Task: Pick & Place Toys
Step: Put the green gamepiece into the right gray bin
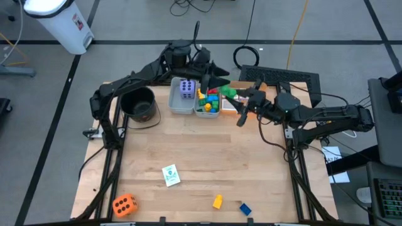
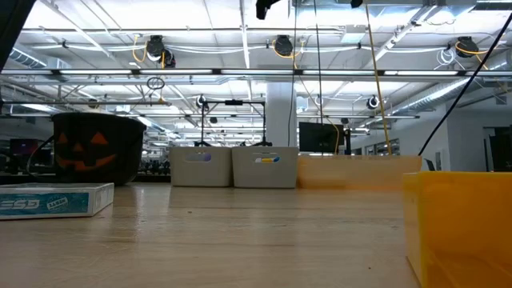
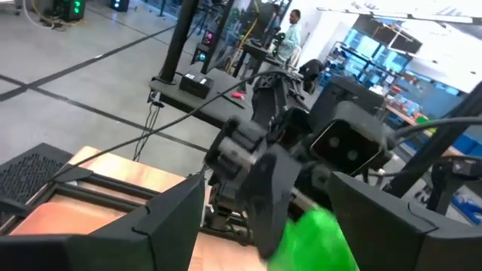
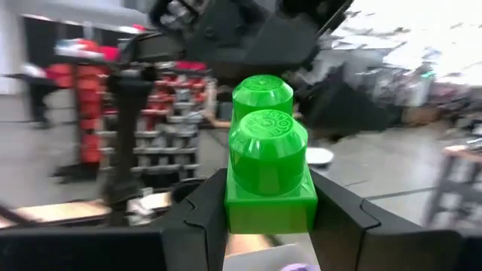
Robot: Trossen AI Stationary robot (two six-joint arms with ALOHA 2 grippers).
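Right gripper (image 4: 269, 218), closed on the green brick (image 4: 269, 177) above the brick bin (image 1: 207, 110), is met by the open left gripper (image 1: 220, 81), so the brick could be knocked loose.

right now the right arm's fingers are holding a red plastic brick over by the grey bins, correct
Not quite: the two-stud plastic brick clamped in the right arm's fingers is green, not red, as the right wrist view shows. It is indeed held beside the grey plastic bins.
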